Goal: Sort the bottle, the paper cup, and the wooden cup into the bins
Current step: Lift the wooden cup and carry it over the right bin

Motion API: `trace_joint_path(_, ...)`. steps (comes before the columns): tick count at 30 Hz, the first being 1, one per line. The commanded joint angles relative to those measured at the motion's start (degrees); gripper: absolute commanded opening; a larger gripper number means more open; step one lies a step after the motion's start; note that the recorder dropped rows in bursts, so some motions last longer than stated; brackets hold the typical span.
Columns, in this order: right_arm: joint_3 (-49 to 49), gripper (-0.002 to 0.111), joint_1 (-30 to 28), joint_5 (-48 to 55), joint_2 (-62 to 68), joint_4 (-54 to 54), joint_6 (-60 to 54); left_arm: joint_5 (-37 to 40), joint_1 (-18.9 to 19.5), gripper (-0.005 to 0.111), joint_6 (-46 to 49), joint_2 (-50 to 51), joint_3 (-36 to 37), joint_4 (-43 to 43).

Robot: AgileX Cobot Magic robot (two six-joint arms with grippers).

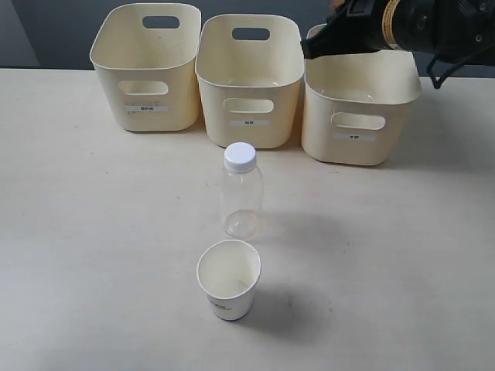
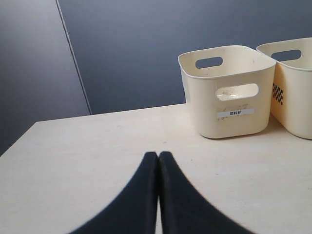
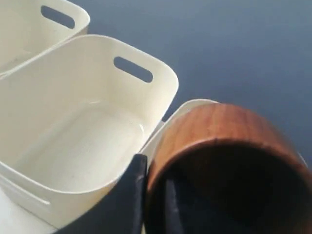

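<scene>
3 bins [image 1: 250, 77], 1 bottle [image 1: 242, 193], 1 paper cup [image 1: 228, 278] — right gripper [image 3: 155, 195] pinching wooden cup [image 3: 229, 161]; left gripper [image 2: 158, 168] pressed together.

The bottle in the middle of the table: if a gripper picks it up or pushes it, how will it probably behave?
The bottle looks clear and empty, so it is probably light and its thin walls may dent under a hard squeeze. It stands tall on a narrow base, so a push near its white cap could tip it; once down, it would likely roll.

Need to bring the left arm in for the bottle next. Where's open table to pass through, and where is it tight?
Bare table lies left of the bottle and paper cup, up to the left bin; the same on their right, below the right bin. Tight spots: bottle and paper cup have only a short gap between them, and the three bins stand almost wall to wall. The right gripper holds the wooden cup over them.
</scene>
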Motion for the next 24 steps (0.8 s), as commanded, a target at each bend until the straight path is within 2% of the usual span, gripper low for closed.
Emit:
trace_joint_path(1, -1.1, -0.001, -4.6, -5.5, 3.9, 0.1, -0.1, -0.4, 0.0, 0.000, -0.1, -0.3, 0.1, 0.0)
trace_joint_path(13, -1.2, -0.001, -10.5, -19.5, 13.3, -2.3, 1.2, -0.4, 0.0, 0.000, -0.1, -0.3, 0.1, 0.0)
trace_joint_path(24, -1.9, -0.001, -10.8, -18.6, 15.7, -3.0, 1.3, -0.4, 0.0, 0.000, -0.1, -0.3, 0.1, 0.0)
